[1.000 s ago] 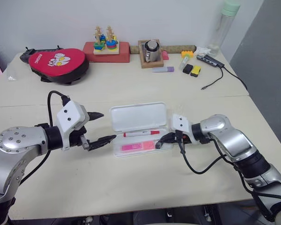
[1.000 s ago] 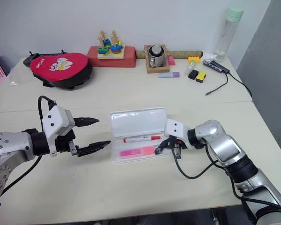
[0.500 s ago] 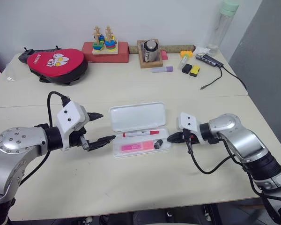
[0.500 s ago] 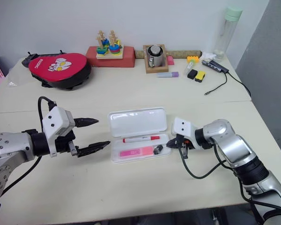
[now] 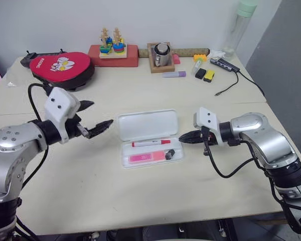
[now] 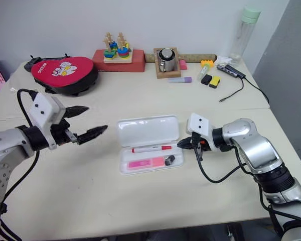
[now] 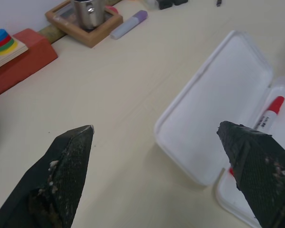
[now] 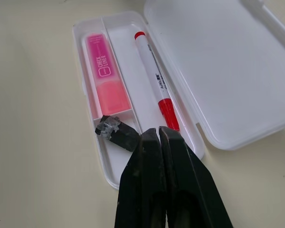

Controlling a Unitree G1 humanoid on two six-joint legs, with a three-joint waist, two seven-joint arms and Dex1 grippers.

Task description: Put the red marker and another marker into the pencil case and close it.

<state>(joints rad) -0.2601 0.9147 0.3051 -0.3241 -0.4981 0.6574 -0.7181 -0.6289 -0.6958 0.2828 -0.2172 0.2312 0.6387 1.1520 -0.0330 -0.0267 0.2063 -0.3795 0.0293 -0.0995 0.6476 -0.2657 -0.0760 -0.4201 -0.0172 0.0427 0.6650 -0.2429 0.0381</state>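
Observation:
The white pencil case lies open at the table's middle, lid toward the back. In its near half rest the red marker along the hinge side, the pink highlighter in the front compartment, and a small black piece at the right end. My left gripper hovers open left of the lid, clear of it. To the right of the case my right gripper is shut and empty, tip pointing at the case's right end. In the right wrist view the marker and highlighter lie just beyond its fingertips.
Along the back edge stand a red padded pouch, a red block with stacking toys, a metal cup on a wooden tray, a lilac highlighter, small black and yellow items, a cabled hub and a tall bottle.
My left gripper rose and swung toward the back left, away from the case. My right gripper drew back to the right out of the case, leaving the small black piece inside.

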